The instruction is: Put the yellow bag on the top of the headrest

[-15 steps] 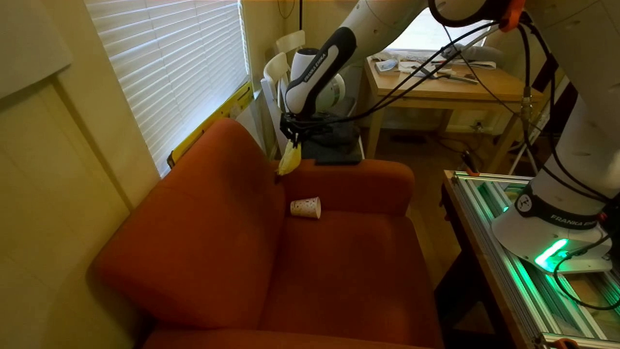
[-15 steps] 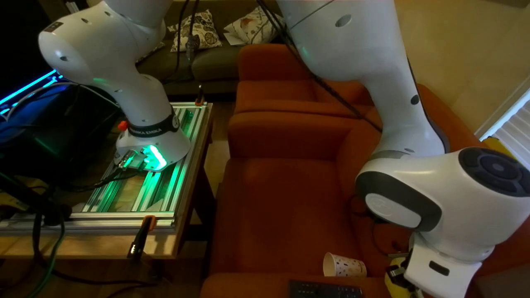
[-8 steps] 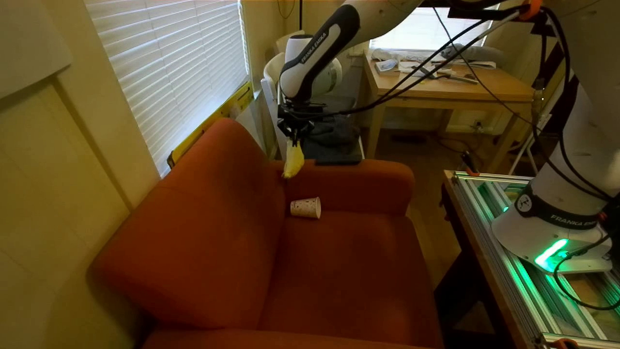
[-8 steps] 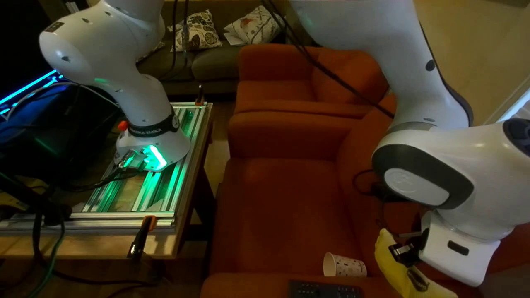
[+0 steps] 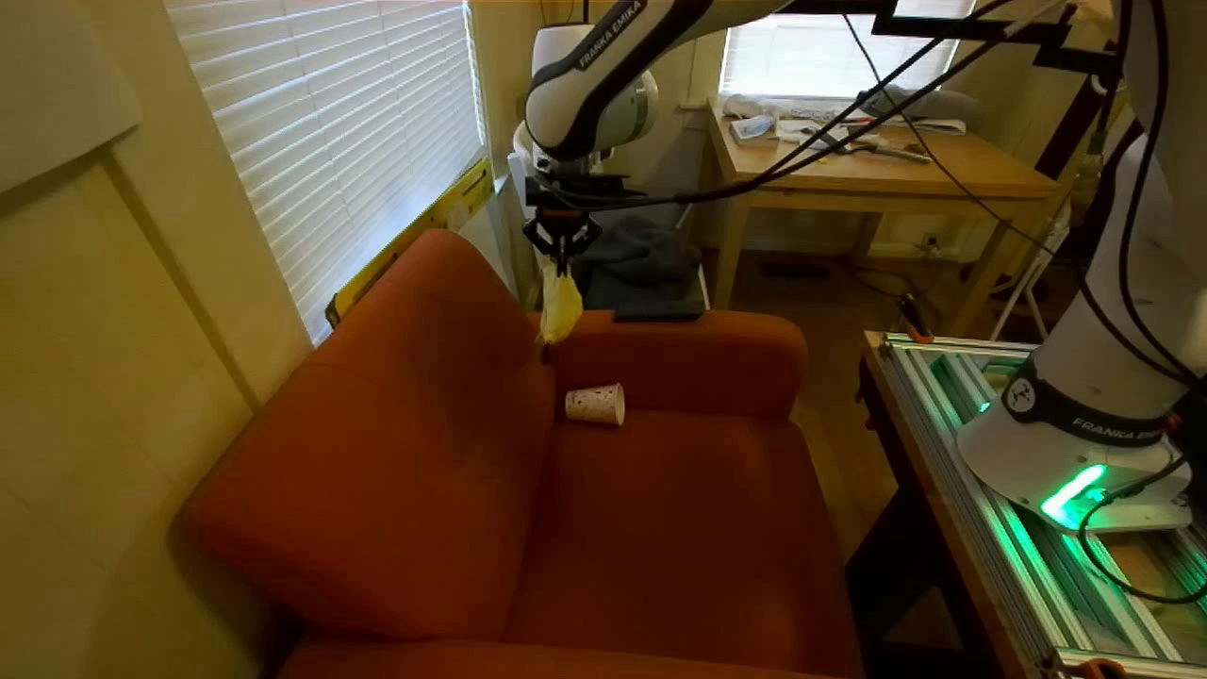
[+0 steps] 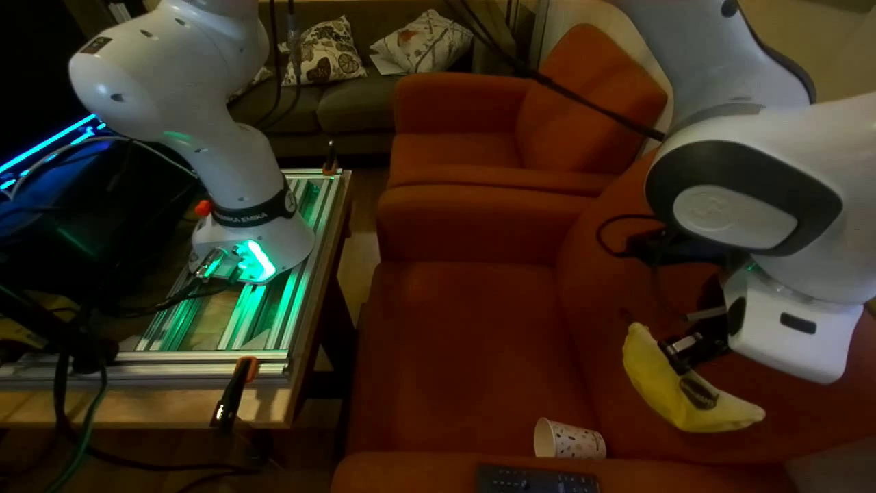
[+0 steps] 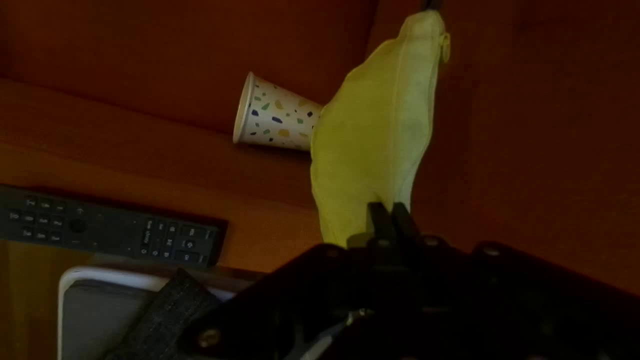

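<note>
Within the pincer [image 7: 388, 207], yellow bag [image 7: 371, 132].

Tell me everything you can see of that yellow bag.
The yellow bag is a long, curved, cloth-like pouch, with a lengthwise seam, a small pull tab near one tip and a dark patch on its side. It hangs from shut jaws pinching its edge; an exterior view shows it in front of the headrest, contact unclear.

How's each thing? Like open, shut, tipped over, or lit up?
Yellow zip pouch: held, hanging; can't tell if zipped
End effector: shut on the pouch
Speckled paper cup: on its side
Remote control: buttons up
Window blinds: down
Base light: glowing green
Gray cloth: crumpled
</note>
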